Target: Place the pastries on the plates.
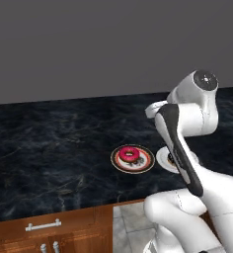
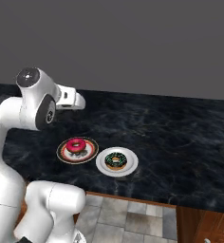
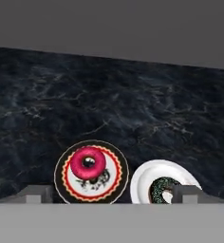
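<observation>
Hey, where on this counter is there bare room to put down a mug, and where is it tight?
Bare dark marble counter runs wide to the right of the white plate and behind both plates to the wall. More lies left of the patterned plate. It is crowded at the front edge, where the two plates sit side by side, almost touching.

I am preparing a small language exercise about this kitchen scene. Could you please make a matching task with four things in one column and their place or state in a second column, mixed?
Things:
1. pink donut
2. chocolate donut
3. gripper
4. counter

Descriptions:
A. open, holding nothing
B. on the white plate
C. dark marble, under both plates
D. on the patterned plate

Pairs: 1-D, 2-B, 3-A, 4-C
</observation>
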Controlling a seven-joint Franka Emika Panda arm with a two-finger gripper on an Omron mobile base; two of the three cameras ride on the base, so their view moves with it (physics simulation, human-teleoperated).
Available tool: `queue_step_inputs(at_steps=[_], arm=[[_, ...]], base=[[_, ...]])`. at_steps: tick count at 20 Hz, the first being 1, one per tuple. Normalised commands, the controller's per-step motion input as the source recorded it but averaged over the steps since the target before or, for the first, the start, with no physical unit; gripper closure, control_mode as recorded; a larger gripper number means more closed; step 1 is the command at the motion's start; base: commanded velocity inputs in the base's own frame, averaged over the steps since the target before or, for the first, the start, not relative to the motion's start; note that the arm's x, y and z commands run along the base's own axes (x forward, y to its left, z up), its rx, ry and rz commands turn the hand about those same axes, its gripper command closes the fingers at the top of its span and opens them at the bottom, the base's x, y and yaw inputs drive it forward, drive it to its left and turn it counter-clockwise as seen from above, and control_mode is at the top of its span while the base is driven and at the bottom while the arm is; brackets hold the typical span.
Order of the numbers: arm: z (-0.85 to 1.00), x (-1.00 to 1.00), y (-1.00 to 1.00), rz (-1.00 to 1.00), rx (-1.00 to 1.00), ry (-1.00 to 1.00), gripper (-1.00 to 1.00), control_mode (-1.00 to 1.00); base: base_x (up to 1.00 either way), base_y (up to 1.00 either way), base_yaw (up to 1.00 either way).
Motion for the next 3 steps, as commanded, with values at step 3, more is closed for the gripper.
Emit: queue_step_inputs(at_steps=[3], arm=[[1.0,-0.46,-0.18,-0.01,0.05,-0.32,-1.0,-1.0]], base=[[0.0,0.0,0.0]])
